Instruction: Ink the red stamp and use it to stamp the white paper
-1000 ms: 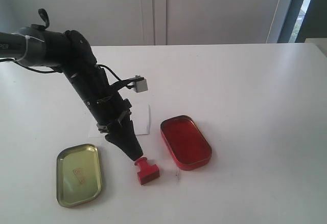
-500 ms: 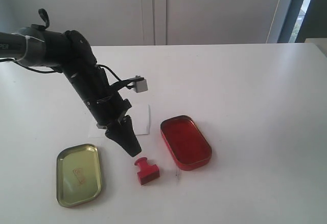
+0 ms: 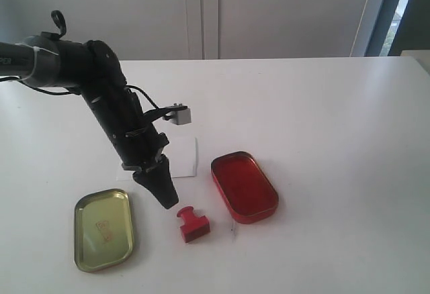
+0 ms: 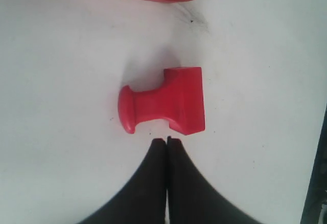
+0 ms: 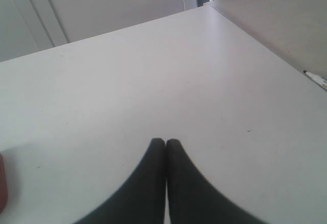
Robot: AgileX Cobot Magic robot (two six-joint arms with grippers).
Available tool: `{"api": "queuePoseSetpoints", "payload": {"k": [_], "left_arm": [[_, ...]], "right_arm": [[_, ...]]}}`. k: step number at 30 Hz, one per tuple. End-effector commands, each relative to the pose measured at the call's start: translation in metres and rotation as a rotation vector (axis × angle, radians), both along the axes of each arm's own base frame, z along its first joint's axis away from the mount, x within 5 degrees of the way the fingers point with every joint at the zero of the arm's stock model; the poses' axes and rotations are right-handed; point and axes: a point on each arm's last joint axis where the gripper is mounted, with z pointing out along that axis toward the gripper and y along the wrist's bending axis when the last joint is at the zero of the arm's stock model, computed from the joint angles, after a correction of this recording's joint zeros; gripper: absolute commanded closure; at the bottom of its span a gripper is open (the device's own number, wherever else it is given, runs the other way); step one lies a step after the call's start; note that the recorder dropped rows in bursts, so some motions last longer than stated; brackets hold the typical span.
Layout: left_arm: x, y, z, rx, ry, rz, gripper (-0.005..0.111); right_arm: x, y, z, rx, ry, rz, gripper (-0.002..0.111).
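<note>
The red stamp (image 3: 193, 223) (image 4: 166, 106) lies on its side on the white table, handle pointing toward the arm. My left gripper (image 3: 169, 203) (image 4: 166, 140) hangs just behind and above it, shut with nothing between its fingers and a small gap to the stamp. The white paper (image 3: 185, 157) lies further back, partly hidden under the left arm. A red ink tin (image 3: 244, 186) sits open to the right of the stamp. My right gripper (image 5: 165, 141) is shut and empty over bare table; it is outside the exterior view.
A gold tin lid (image 3: 103, 229) lies at the front left. A pen tip (image 5: 317, 79) shows on a neighbouring surface in the right wrist view. The table's far edge (image 3: 269, 59) meets white cabinet doors.
My left gripper shut and moved only slightly. The stamp stays lying on the table.
</note>
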Motion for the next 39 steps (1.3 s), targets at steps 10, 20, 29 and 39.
{"api": "queuePoseSetpoints", "payload": {"k": [10, 20, 29, 39], "left_arm": [[-0.015, 0.010, 0.053, 0.101, 0.078, 0.170, 0.107], [-0.018, 0.024, 0.074, 0.265, 0.016, 0.333, 0.107], [-0.013, 0.036, 0.087, 0.359, -0.097, 0.482, 0.107], [-0.010, 0.048, 0.091, 0.462, -0.194, 0.521, 0.107]], "right_arm": [[0.000, 0.000, 0.000, -0.001, -0.007, -0.005, 0.108], [0.000, 0.000, 0.000, -0.001, -0.007, -0.005, 0.108], [0.000, 0.000, 0.000, -0.001, -0.007, -0.005, 0.108], [0.000, 0.000, 0.000, -0.001, -0.007, -0.005, 0.108]]}}
